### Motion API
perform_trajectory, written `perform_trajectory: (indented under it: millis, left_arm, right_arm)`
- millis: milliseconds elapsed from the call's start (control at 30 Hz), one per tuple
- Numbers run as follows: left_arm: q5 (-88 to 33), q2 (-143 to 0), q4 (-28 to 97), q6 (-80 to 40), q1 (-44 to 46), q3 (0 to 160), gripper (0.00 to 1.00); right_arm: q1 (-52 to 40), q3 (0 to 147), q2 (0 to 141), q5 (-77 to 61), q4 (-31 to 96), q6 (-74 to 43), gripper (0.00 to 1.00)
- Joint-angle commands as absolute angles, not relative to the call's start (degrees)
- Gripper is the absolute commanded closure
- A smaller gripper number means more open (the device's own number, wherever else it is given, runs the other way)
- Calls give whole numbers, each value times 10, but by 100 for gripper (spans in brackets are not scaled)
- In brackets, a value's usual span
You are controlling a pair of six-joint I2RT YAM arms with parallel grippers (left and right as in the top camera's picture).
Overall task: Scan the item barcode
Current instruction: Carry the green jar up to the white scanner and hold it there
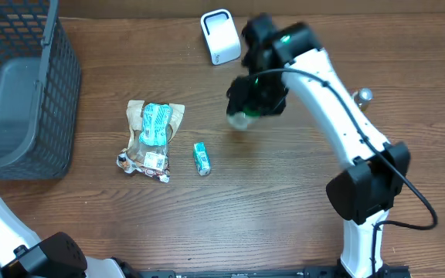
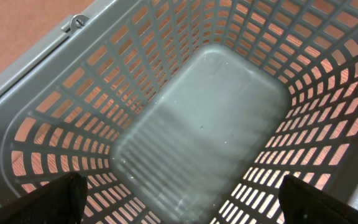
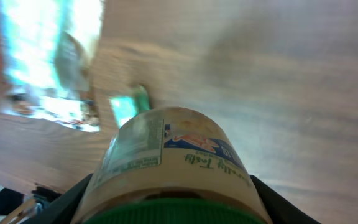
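Grey lattice basket (image 2: pixel 166 62); white scanner (image 1: pixel 221 36); green-lidded tan jar (image 3: pixel 173 149); brown wood-grain table (image 1: pixel 284 201).

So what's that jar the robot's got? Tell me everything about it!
The jar looks like clear plastic full of something tan. It has a green lid nearest the wrist camera and a label that is part white with tiny print, part blue with curly writing. The right arm's dark fingers pinch it on both sides, holding it up above the wooden table, bottom pointing away from the camera. Nothing else seems to touch it.
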State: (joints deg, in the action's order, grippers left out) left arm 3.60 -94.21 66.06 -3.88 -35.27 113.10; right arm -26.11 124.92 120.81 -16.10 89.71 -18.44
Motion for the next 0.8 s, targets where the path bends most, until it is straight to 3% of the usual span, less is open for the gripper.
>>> perform_trajectory:
  millis: [0, 300, 433, 767]
  left_arm:
    - [31, -946, 660, -28, -352, 1141, 1]
    - [31, -946, 660, -28, -352, 1141, 1]
    - [31, -946, 660, -28, -352, 1141, 0]
    - [31, -946, 660, -28, -352, 1141, 0]
  right_arm:
    - [-263, 1310, 1197, -161, 900, -134, 80]
    - [-267, 1288, 1197, -111, 779, -134, 76]
    - [-267, 1273, 1198, -105, 716, -134, 81]
    - [-267, 1238, 1198, -84, 548, -134, 81]
